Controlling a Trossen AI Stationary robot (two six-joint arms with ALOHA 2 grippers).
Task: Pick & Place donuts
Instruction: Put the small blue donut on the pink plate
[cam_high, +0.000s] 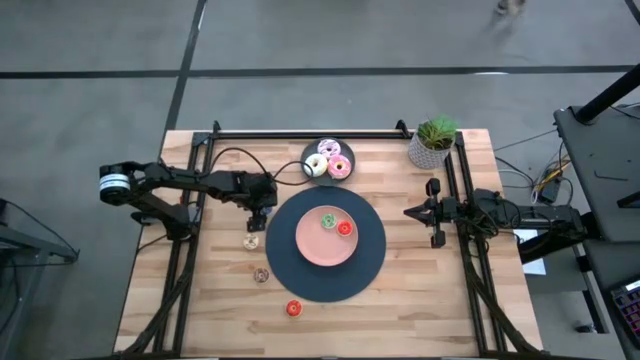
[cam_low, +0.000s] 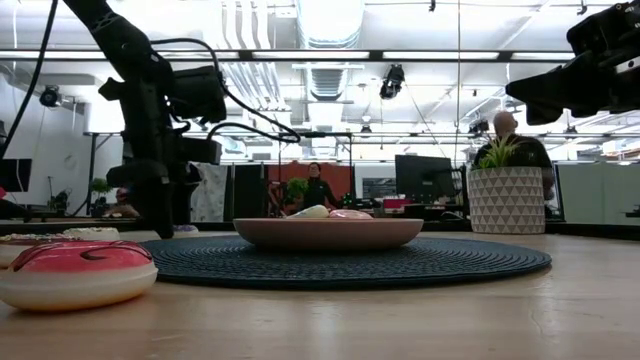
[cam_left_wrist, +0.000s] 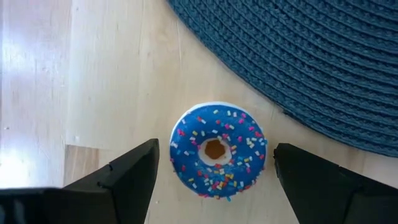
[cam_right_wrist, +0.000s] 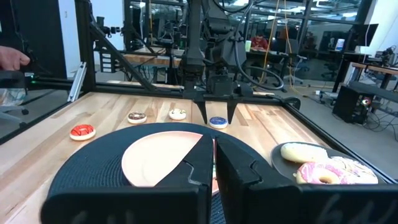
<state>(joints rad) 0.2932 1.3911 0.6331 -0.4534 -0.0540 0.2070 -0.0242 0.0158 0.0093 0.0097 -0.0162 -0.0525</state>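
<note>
A small blue sprinkled donut (cam_left_wrist: 217, 151) lies flat on the wooden table just off the mat's left edge. My left gripper (cam_left_wrist: 214, 183) points steeply down over it, open, with one finger on each side and a gap to both. In the high view this gripper (cam_high: 258, 220) hides the blue donut. Green (cam_high: 328, 220) and red (cam_high: 344, 228) donuts lie on the pink plate (cam_high: 310, 250). Tan (cam_high: 252, 241), brown (cam_high: 261, 275) and red (cam_high: 293, 309) donuts lie on the table to the mat's left. My right gripper (cam_high: 408, 211) waits shut and level at the right.
The pink plate sits on a round dark woven mat (cam_high: 370, 270). A small dark plate (cam_high: 306, 152) at the far side holds three larger donuts. A potted plant (cam_high: 432, 143) stands at the far right. Black rails (cam_high: 190, 250) run along both table sides.
</note>
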